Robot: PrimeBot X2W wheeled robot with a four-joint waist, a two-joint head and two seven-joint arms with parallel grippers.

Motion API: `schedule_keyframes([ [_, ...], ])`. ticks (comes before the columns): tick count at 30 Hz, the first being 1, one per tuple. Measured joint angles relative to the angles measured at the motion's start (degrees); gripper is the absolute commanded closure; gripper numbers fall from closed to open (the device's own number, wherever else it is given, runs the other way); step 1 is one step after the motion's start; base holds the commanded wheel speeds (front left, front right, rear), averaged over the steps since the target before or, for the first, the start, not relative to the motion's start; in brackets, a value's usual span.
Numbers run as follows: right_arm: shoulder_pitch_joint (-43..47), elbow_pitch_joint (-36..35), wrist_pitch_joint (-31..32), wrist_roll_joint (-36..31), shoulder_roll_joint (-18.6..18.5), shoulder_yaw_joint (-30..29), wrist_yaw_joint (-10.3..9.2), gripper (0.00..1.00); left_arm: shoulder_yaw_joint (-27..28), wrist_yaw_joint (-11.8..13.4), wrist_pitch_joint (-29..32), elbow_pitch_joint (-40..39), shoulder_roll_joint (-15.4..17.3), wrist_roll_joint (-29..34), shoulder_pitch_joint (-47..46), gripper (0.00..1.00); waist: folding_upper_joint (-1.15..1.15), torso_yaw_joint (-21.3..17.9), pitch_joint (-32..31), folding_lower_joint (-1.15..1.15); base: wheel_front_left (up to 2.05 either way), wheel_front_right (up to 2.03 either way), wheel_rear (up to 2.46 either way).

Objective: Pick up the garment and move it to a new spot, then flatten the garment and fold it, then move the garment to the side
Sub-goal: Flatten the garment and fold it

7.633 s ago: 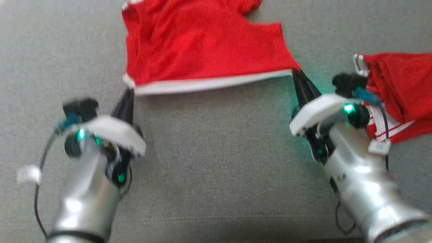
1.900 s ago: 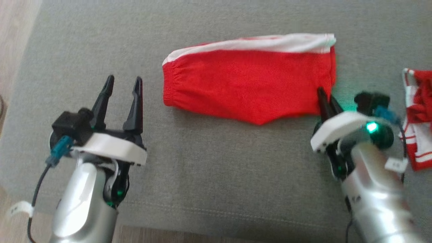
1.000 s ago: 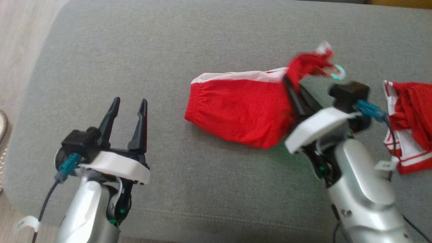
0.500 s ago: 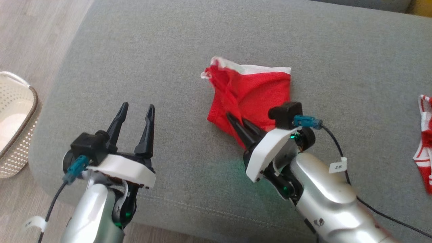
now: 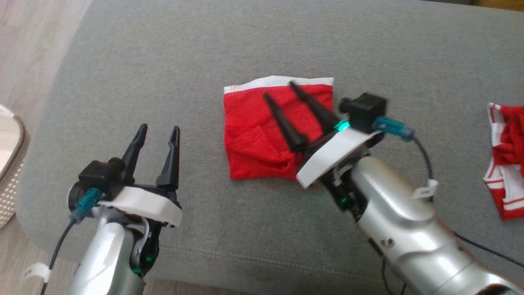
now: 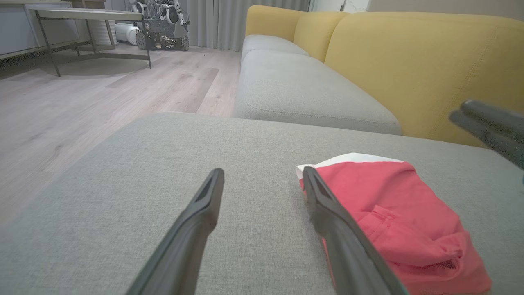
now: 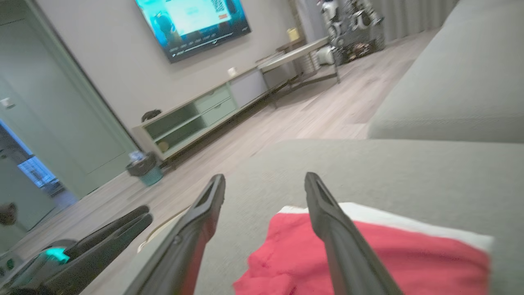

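Looking down on a broad grey sofa cushion (image 5: pixel 163 61), with pale wood floor (image 5: pixel 24 37) running along its left side and yellow backrests (image 6: pixel 409 61) rising behind it in the left wrist view. Finding the red garment (image 5: pixel 249 135) lying near the cushion's middle, folded into a rough square, its white band along the far edge and wrinkles bunching in the near left and middle part. Noting a 2nd red-and-white garment (image 5: pixel 505 164) lying crumpled at the cushion's right, well apart from the 1st. Catching a slice of a pale perforated basket (image 5: pixel 8 172) beside the cushion's left edge. Seeing the right pincer (image 5: pixel 278 89) reaching over the folded garment, its 2 fingers spread wide and gripping nothing and not touching the cloth. Seeing the left pincer (image 5: pixel 159 127) hovering over bare cushion to the garment's left, likewise spread and empty, clear of the cloth.
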Motion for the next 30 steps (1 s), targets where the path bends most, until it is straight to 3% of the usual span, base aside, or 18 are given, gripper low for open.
schedule_keyframes([
  [8,5.58,-2.32,-1.3,-13.67,-0.02,-20.12,0.0,0.0,0.9,1.15,0.0,-1.81,1.53,0.0,0.05,0.0,0.0,-3.68,-0.85,0.0,0.0,0.0,0.0],
  [9,5.58,-2.32,-1.3,-13.67,-0.02,-20.12,0.0,0.0,0.9,1.15,0.0,-1.81,1.53,0.0,0.05,0.0,0.0,-3.68,-0.85,0.0,0.0,0.0,0.0],
  [16,18.24,-13.73,4.77,-24.93,0.04,-34.97,0.0,0.0,1.42,2.11,0.11,-4.27,3.15,0.01,1.02,0.0,0.0,-6.19,-1.65,0.0,0.0,0.0,0.0],
  [23,25.05,-24.34,10.29,-27.74,0.7,-38.24,0.0,0.0,1.4,2.4,1.03,-5.77,3.91,0.02,2.8,0.0,0.0,-7.13,-2.38,0.0,0.0,0.0,0.0],
  [30,27.13,-28.37,12.74,-27.77,0.87,-38.86,0.0,0.0,0.86,2.86,1.59,-6.79,4.44,0.02,2.98,0.0,0.0,-7.1,-2.5,0.0,0.0,0.0,0.0],
])
